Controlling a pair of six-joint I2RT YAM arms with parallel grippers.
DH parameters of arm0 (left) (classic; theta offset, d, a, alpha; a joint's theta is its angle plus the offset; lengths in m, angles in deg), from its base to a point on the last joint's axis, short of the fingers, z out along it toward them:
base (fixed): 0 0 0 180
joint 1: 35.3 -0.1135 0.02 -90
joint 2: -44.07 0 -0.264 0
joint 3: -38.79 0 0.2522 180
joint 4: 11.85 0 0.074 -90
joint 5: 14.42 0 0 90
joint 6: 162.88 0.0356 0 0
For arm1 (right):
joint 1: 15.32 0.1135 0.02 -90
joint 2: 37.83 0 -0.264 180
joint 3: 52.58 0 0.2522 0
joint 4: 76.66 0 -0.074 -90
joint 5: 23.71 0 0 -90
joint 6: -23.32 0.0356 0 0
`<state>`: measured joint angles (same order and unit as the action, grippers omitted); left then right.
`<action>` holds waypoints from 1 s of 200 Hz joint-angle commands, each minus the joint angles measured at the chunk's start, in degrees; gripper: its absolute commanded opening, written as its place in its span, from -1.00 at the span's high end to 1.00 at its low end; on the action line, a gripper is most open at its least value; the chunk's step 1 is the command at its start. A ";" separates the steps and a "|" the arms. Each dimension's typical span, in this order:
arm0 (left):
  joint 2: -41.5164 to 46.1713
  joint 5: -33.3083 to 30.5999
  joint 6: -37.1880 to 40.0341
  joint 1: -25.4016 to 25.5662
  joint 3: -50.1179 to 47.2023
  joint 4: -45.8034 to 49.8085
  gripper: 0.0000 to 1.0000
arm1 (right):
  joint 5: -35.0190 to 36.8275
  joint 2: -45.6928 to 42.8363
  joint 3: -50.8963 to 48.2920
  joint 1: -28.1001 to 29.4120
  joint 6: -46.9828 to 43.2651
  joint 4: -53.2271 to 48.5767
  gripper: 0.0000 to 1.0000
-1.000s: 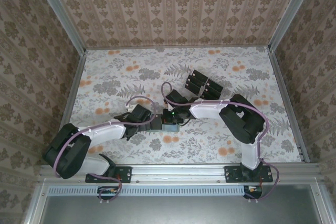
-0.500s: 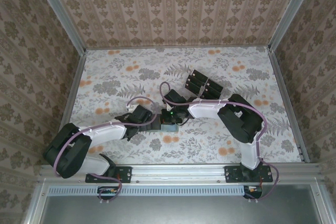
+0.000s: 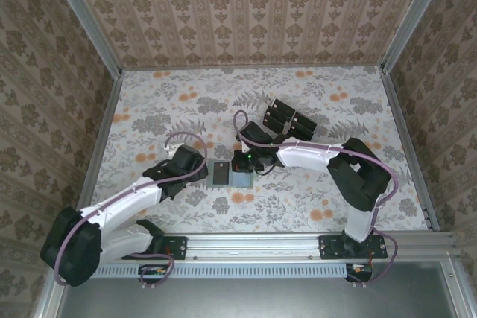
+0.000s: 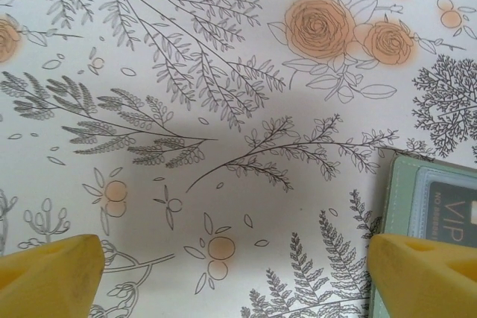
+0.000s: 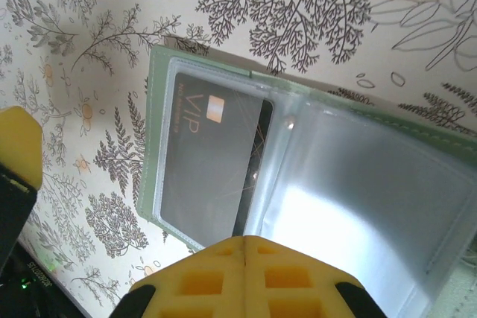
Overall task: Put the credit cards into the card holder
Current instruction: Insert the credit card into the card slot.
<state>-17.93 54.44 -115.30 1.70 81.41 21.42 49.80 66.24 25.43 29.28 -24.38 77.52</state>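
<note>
Floral tablecloth (image 3: 149, 109), soft sage-green rectangular card holder (image 5: 313, 176) open, one thin black card (image 5: 209, 161) sleeved, right gripper (image 5: 246, 243) jaws together over it, left gripper (image 4: 238, 277) jaws apart beside it, guessing next is fetching another.

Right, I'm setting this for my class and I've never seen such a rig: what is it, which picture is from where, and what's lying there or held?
These are two robot arms bolted at the near edge of a table, each ending in a two-finger gripper. The wide picture looks down from above and behind them. The other two come from wrist cameras, so the yellow blocks are the arm's own fingers. On the table lie an open green wallet with one black card inside, and a rack of more cards. The left gripper stands open beside the wallet, holding nothing. The right gripper is shut over the wallet; whether it pinches anything I cannot tell.
</note>
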 commanded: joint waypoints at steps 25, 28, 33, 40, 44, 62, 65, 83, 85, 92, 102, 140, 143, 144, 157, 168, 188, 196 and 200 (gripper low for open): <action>1.62 1.09 0.98 -0.61 -0.10 2.43 -1.00 | 0.17 0.51 0.76 0.14 -0.20 -1.57 1.00; 1.57 1.25 1.00 -0.61 -0.12 2.33 -1.00 | 0.10 0.70 1.00 0.18 -0.13 -1.45 1.00; 1.53 1.42 0.97 -0.61 -0.20 2.12 -1.00 | 0.14 0.99 1.18 0.34 -0.12 -1.47 1.00; 1.38 1.67 1.05 -0.61 -0.27 1.87 -1.00 | 0.02 1.46 1.60 0.42 -0.06 -1.44 1.00; 1.27 1.80 1.02 -0.61 -0.37 1.74 -1.00 | -0.07 1.68 1.80 0.52 -0.03 -1.43 1.00; 0.83 2.16 0.97 -0.67 -0.62 1.16 -0.99 | -0.47 2.90 2.75 0.99 0.10 -1.35 1.00; 0.75 2.16 0.98 -0.61 -0.64 1.06 -1.00 | -0.54 3.17 2.85 1.07 0.14 -1.33 1.00; 0.27 2.49 0.95 -0.61 -1.00 0.58 -1.00 | -0.66 4.26 3.42 1.50 0.32 -1.29 1.00; 0.22 2.51 0.93 -0.63 -1.07 0.56 -1.00 | -0.65 4.36 3.42 1.60 0.32 -1.30 1.00; -0.03 2.51 0.83 -0.61 -1.15 0.55 -1.00 | -0.65 4.70 3.43 1.68 0.49 -1.12 1.00; -0.61 2.44 0.60 -0.61 -1.20 0.77 -0.99 | -0.66 5.00 3.36 1.87 0.66 -0.92 1.00; -3.90 2.67 -0.21 -0.54 -1.60 1.23 -1.00 | -0.21 4.70 1.92 2.11 1.28 -0.33 1.00; -4.25 2.76 -0.31 -0.55 -1.58 1.25 -0.99 | -0.25 4.66 1.81 2.13 1.33 -0.32 1.00; -4.35 2.77 -0.39 -0.54 -1.60 1.24 -0.99 | -0.23 4.61 1.74 2.14 1.36 -0.33 1.00; -5.56 3.12 -0.86 -0.52 -1.92 1.15 -1.00 | -0.21 4.33 1.20 2.14 1.46 -0.16 1.00; -6.41 3.31 -1.19 -0.30 -2.37 0.59 -1.00 | -0.21 4.31 0.76 2.24 1.64 0.10 1.00; -7.43 3.31 -1.72 0.06 -3.06 -0.35 -1.00 | -0.54 4.77 0.44 2.39 1.81 0.44 1.00; -7.84 3.30 -1.88 0.18 -3.27 -0.60 -0.99 | -0.56 5.03 0.53 2.48 1.82 0.54 1.00; -8.02 3.23 -2.08 0.25 -3.20 -0.86 -1.00 | -0.60 5.16 0.61 2.59 1.86 0.55 1.00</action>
<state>-24.96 57.39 -115.65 1.43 79.08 21.64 49.71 70.57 26.65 31.31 -23.28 77.63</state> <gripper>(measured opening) 0.998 0.068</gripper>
